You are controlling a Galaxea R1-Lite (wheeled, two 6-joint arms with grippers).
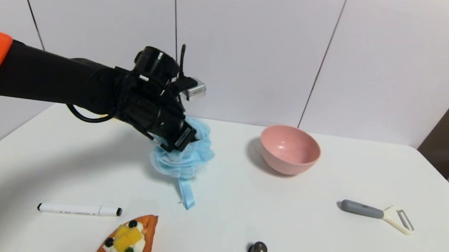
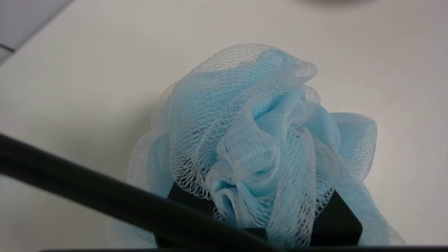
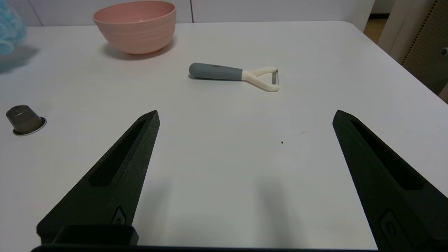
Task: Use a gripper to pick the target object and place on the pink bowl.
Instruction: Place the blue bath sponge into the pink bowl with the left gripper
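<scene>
Left fingers [image 2: 336,217] seemingly buried in loofah [image 2: 259,147]

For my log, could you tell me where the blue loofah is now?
In the head view, the loofah hangs in the left claw above the table, left of the pink bowl.

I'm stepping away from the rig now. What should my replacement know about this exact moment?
Left gripper: shut on the blue loofah, held up off the table, ribbon loop hanging down.
Right gripper: open, empty, idle low over the table near the peeler.
Pink bowl: empty, upright, to the right of the loofah.
Done: loofah grasped and lifted.
Left: carry it right, over the bowl, lower and release.
</scene>
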